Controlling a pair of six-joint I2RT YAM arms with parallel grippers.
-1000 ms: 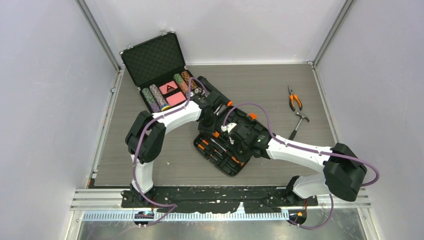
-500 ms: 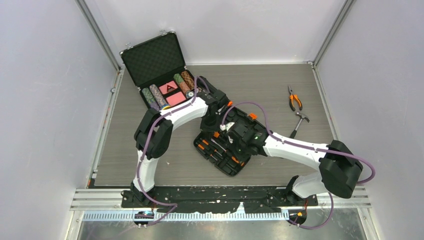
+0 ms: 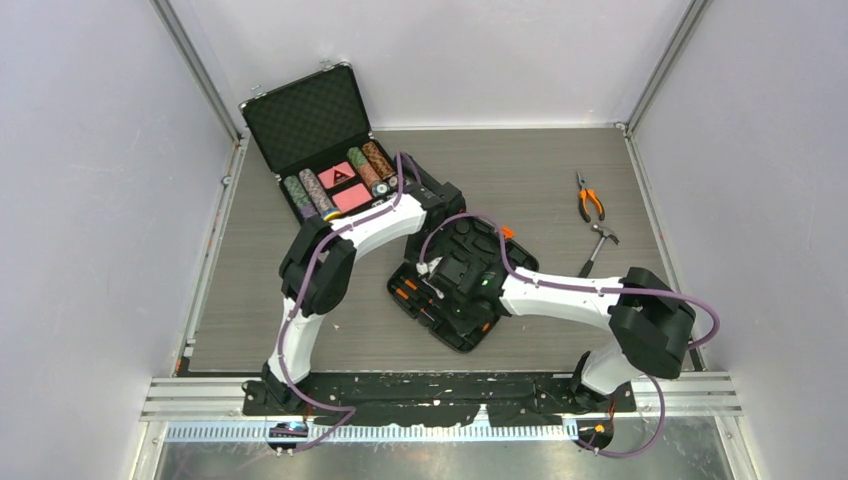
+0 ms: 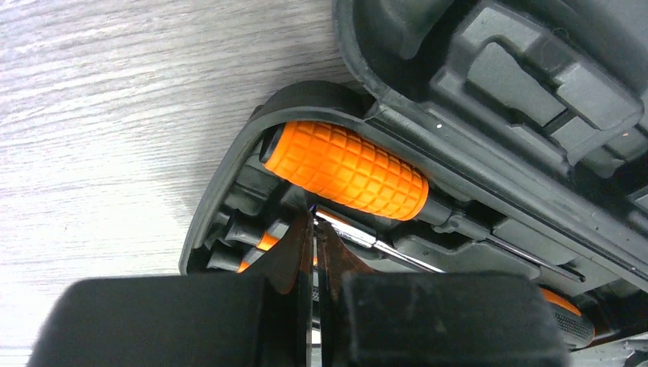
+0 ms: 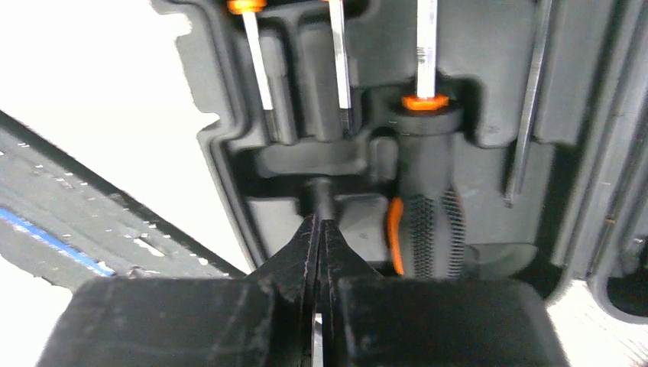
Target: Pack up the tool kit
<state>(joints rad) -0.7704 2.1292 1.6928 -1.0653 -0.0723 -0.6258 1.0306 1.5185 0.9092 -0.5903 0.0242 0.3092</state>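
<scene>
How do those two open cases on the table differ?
The chip case has metal edges; the tool case is black moulded plastic. The chip case holds rows of chips, the tool case orange-handled tools. Only the tool case has the left arm and right arm reaching over it. Both are open.

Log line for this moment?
left gripper: shut | right gripper: shut | black moulded plastic clamshell case: open | orange-handled pliers, black-handled hammer: outside case

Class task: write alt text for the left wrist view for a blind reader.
The left claw, shut, hangs over the open tool kit, beside an orange grid-patterned handle seated in its slot. Grey table at left.
</scene>
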